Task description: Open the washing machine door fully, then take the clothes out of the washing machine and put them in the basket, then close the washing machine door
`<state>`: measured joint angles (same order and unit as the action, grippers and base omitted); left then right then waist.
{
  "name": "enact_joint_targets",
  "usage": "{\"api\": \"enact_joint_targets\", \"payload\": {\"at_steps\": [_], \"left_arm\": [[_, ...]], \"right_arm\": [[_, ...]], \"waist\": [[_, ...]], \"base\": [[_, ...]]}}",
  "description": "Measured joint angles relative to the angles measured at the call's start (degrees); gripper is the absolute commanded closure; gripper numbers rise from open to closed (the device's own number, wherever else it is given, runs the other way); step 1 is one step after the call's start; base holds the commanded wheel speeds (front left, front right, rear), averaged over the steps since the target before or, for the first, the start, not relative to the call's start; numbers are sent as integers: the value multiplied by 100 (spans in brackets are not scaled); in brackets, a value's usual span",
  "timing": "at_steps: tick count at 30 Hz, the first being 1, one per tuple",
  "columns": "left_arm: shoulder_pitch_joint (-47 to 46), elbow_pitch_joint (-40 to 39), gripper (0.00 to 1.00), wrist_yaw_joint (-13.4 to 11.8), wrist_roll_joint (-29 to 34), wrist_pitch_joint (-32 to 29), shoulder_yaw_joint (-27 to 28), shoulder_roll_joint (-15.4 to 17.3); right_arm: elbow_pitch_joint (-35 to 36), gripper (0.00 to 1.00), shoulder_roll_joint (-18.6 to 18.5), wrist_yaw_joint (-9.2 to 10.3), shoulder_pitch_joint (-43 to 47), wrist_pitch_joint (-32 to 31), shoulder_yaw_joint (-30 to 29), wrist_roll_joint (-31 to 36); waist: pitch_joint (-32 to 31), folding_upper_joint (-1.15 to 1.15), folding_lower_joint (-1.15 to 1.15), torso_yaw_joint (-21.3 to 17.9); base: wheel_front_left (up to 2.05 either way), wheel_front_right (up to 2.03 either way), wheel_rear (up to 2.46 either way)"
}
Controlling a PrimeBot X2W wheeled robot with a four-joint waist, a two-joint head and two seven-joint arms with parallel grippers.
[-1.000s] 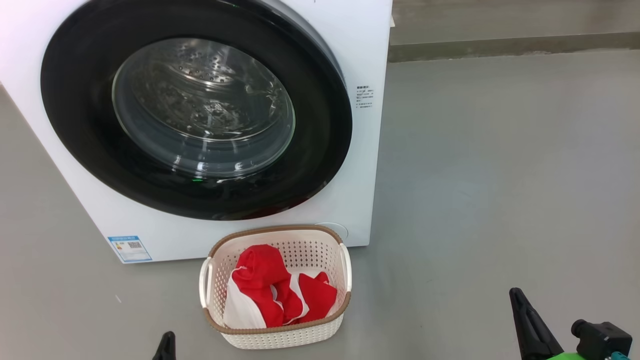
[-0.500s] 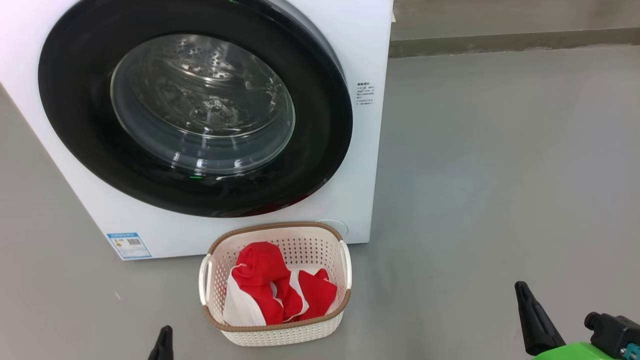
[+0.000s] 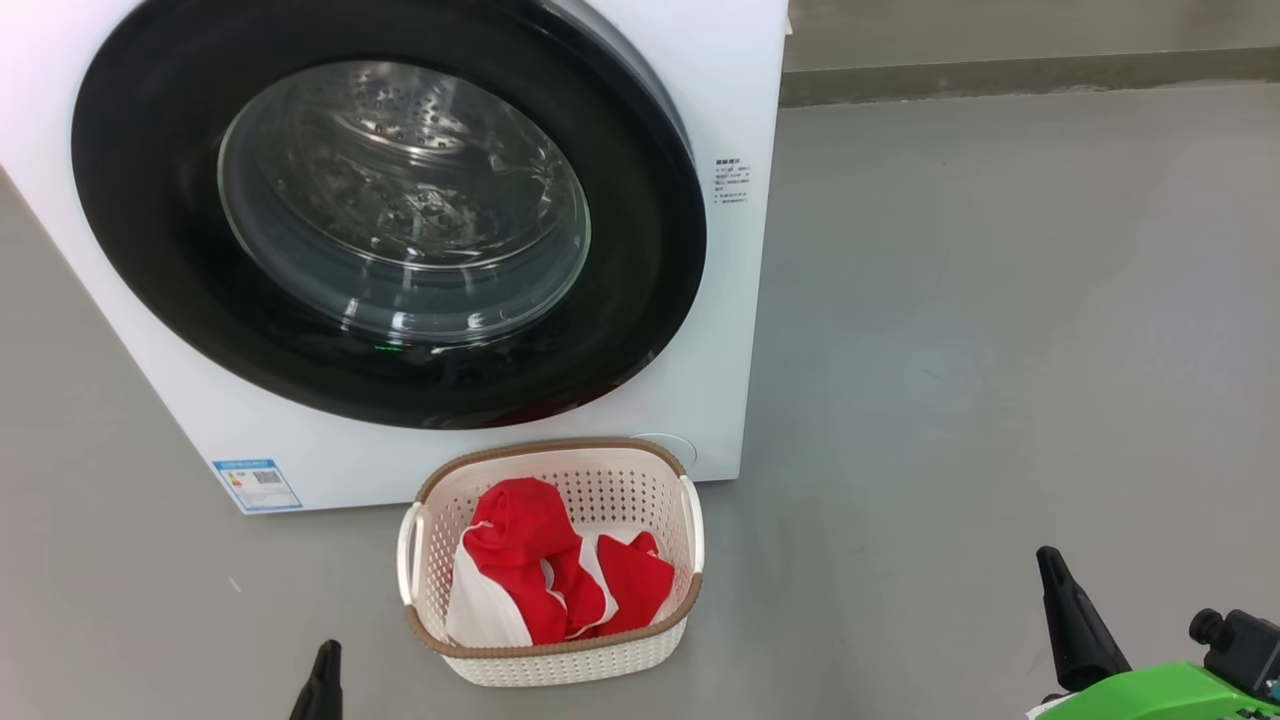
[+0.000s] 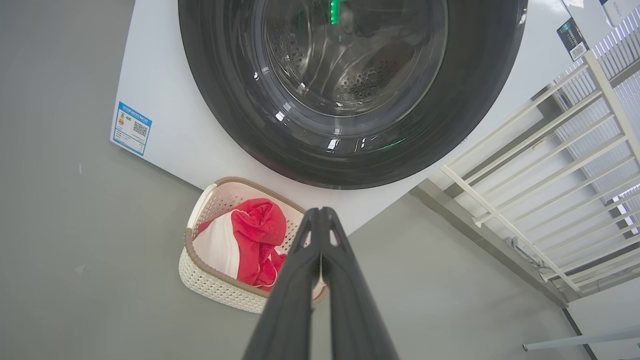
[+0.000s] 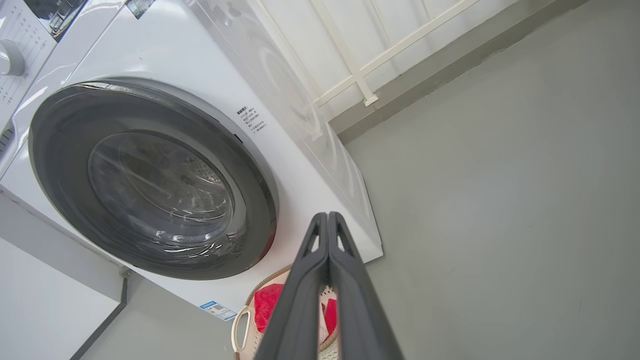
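Head view: noted slight whole-frame shift since a second ago, put down to camera. Found washing machine door shut, clothes in basket on floor just before washing machine. Left wrist view: found left hand pinched together, empty. Right wrist view: right hand likewise. Judged complete.

The basket stands on the floor just before the washing machine, below the lower right of the washing machine door shut on its front, the clothes lying in it, a label at the front's lower left.
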<state>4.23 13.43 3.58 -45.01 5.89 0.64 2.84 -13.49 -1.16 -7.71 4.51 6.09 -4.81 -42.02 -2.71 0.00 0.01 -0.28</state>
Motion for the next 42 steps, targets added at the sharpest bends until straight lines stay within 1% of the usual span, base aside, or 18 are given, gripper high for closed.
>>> {"api": "enact_joint_targets", "payload": {"at_steps": [11,13,42], "left_arm": [[-120,30,100,9,-686,-186,55,-4],[-129,33,100,51,-790,-222,67,-5],[-466,94,100,159,-2571,-684,218,-15]], "right_arm": [[-32,100,-5,1,-99,-167,-33,-725],[-33,100,-8,1,-135,-215,-41,-832],[-115,100,-35,16,-398,-673,-154,-2733]], "waist": [[42,0,0,4],[50,0,0,5],[161,0,-1,15]], "base": [[0,0,0],[0,0,0],[0,0,0]]}}
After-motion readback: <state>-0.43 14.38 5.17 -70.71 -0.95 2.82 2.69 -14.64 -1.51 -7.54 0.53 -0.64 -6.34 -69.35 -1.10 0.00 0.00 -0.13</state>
